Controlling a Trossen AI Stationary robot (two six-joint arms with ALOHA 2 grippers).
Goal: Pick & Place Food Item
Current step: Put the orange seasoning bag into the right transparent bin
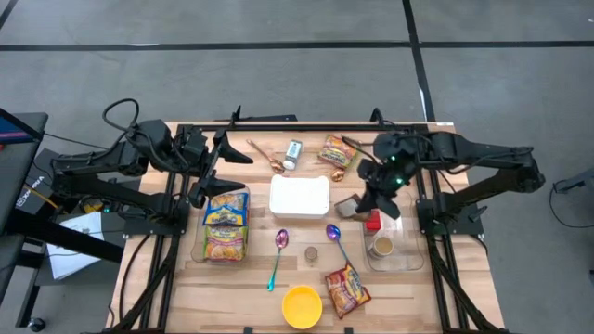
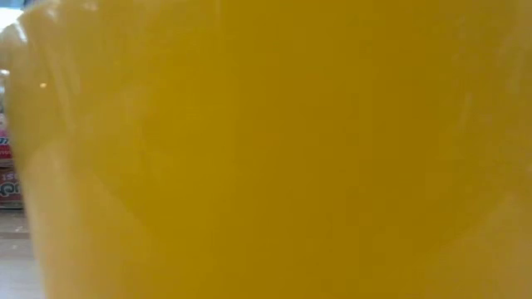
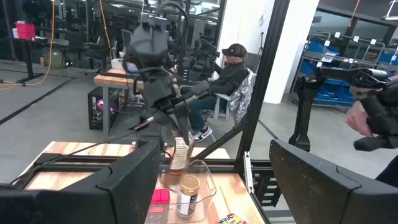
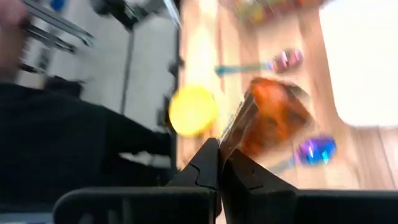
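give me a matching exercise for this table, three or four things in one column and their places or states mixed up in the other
Things:
1. yellow bowl
2. white container
3. right gripper
4. left gripper

Places or states:
a. open, above the yellow noodle packets
b. middle of the table
c. shut on a small grey-brown item
d. at the table's near edge

Pairs: 1-d, 2-b, 3-c, 4-a
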